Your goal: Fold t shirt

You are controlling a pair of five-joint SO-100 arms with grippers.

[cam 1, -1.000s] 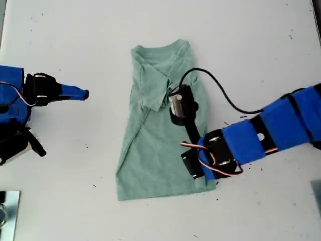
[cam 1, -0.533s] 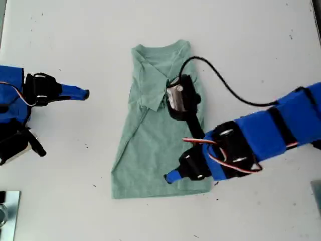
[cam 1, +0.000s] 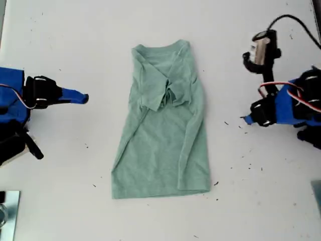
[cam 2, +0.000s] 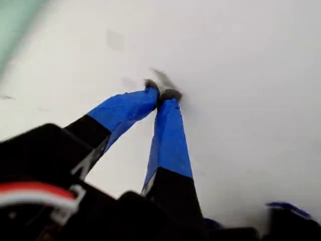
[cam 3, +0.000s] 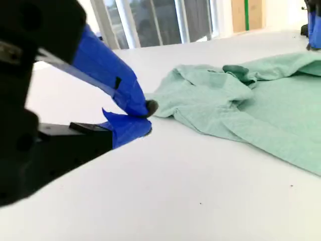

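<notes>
The pale green t shirt lies flat in the middle of the white table, neck toward the far edge, both sleeves and sides turned inward over the body. My first gripper is at the exterior view's right, clear of the cloth; in its blurred wrist view the blue fingertips meet over bare table, shut on nothing, with a green strip of t shirt at the frame's corner. My second gripper rests at the exterior view's left, pointing at the t shirt, tips closed and empty.
A metal plate sits at the exterior view's bottom left corner. A black cable loops above the first arm's wrist camera. Small dark specks dot the table near the shirt's hem.
The first arm, which hung over the shirt's side at the exterior view's right, has pulled back to that view's right. That sleeve side now lies folded inward. The second arm stayed put.
</notes>
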